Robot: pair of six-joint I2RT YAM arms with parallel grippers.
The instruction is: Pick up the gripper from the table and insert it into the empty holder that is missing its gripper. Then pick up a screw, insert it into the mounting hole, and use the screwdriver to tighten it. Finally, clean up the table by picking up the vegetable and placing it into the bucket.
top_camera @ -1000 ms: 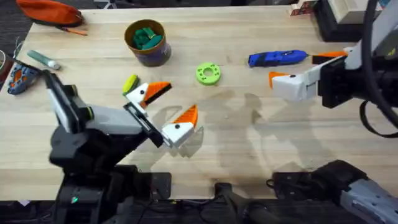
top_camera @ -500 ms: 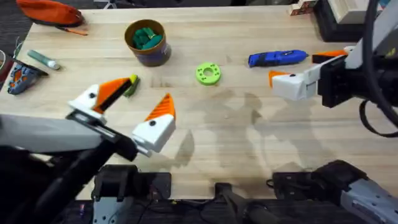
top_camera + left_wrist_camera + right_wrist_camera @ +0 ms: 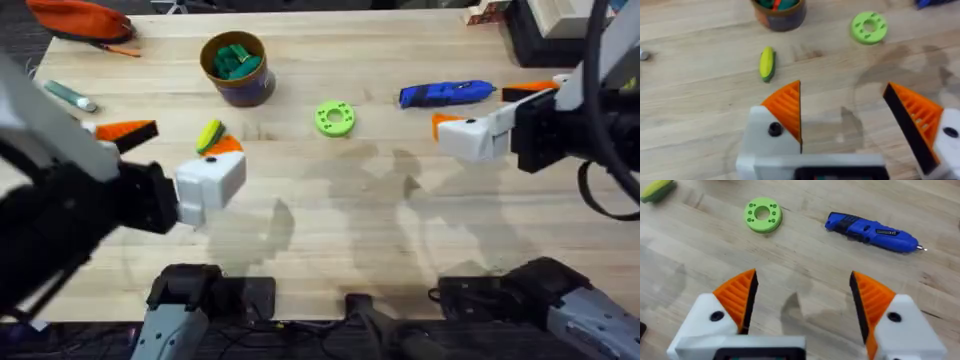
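A robotics lab or workshop bench: a pale wooden table [image 3: 380, 220] carrying a blue power screwdriver [image 3: 445, 94], a green printed disc [image 3: 334, 117] and a marker pen [image 3: 68, 95]

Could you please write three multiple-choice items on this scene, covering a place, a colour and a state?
1. Where does the vegetable lie?
A. in the bucket
B. on the table near the bucket
C. between the fingers of the right gripper

2. What colour is the screwdriver?
A. blue
B. red
C. grey

3. How do the left gripper fingers stand?
A. shut on the vegetable
B. shut on nothing
C. open

Key: 1 B, it rests on bare wood beside the tub; 2 A, its body is bright blue; 3 C, a wide gap separates the orange pads.
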